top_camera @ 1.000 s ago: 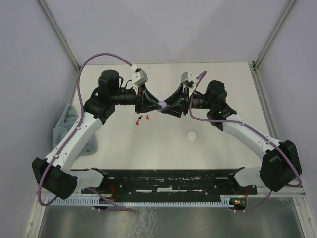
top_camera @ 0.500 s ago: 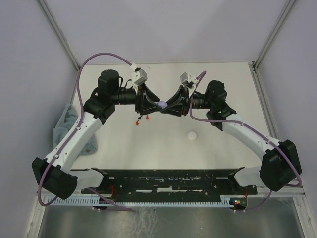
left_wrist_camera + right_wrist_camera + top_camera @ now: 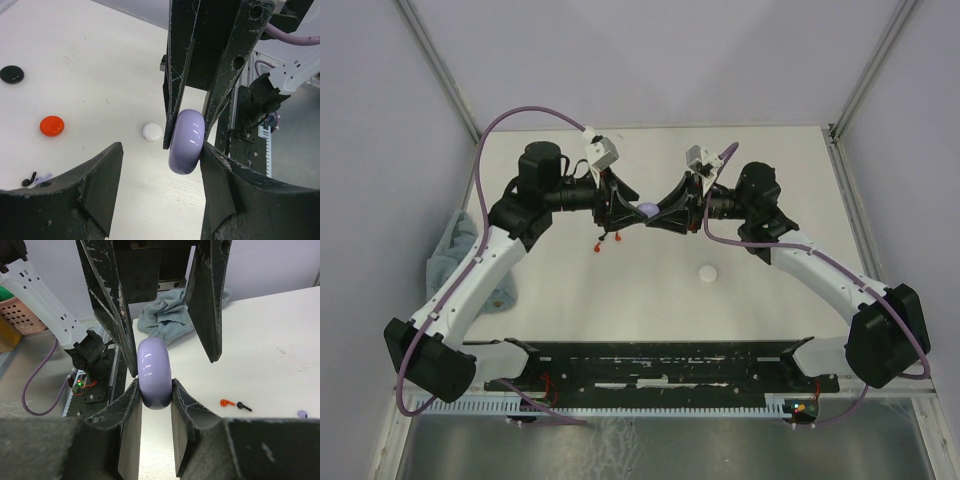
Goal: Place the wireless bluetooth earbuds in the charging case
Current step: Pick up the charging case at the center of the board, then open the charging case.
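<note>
1. Right fingers (image 3: 127, 435) clamp the lavender case (image 3: 154, 370), held above the table (image 3: 280, 340).
2. Left fingers (image 3: 100, 185) stand apart around it, holding nothing.
3. Red earbud (image 3: 227, 402) and black earbud (image 3: 243, 406) lie on the table.

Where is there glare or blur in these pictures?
Left wrist: white glare streaks on the lavender case, near foreground soft. Right wrist: one long streak down the case, foreground dark and blurred. Top external: evenly lit and sharp.
</note>
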You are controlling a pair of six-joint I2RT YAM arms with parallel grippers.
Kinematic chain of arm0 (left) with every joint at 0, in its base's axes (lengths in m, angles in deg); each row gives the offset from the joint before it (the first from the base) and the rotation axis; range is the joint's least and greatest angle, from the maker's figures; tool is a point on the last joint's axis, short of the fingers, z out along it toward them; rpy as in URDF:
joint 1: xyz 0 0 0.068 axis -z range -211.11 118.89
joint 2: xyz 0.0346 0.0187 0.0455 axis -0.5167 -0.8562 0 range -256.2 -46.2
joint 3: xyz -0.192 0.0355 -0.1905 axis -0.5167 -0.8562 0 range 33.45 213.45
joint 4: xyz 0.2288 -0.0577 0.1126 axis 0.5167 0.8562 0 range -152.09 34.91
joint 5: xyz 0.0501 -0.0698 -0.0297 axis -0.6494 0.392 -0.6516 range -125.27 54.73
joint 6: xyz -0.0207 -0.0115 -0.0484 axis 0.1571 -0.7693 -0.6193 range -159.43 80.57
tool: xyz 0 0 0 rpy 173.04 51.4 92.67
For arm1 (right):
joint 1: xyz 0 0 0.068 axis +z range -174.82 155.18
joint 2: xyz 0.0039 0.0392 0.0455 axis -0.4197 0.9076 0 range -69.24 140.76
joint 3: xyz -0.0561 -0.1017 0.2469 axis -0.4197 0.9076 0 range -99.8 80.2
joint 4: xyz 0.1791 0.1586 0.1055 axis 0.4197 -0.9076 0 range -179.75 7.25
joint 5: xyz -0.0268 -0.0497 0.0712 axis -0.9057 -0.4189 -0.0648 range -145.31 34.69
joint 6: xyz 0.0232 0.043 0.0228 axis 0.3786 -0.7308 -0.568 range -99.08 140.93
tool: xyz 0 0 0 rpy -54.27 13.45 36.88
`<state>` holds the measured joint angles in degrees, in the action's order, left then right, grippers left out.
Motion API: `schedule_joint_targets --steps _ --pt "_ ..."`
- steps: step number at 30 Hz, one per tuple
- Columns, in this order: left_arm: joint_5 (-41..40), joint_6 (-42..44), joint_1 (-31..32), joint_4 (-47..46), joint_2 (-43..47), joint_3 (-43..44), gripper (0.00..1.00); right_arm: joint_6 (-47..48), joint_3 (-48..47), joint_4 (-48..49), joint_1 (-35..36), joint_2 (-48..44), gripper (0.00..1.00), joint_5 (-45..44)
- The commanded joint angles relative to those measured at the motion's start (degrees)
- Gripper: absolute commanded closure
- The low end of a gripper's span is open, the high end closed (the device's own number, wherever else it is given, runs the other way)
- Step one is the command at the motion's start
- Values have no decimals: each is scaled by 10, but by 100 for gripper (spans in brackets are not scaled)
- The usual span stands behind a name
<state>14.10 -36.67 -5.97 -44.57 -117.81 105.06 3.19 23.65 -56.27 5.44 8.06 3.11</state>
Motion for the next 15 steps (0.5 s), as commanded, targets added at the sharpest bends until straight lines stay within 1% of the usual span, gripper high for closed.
schedule_joint_targets --steps 1,9,15 --pt "-18 -31 -12 -16 1 19 30 2 -12 30 3 -29 89 20" --pt "15 -76 -33 -28 -12 47 30 19 -4 12 3 -33 90 20" --pt "15 -90 -42 -27 -27 51 30 30 -6 0 3 -33 90 20"
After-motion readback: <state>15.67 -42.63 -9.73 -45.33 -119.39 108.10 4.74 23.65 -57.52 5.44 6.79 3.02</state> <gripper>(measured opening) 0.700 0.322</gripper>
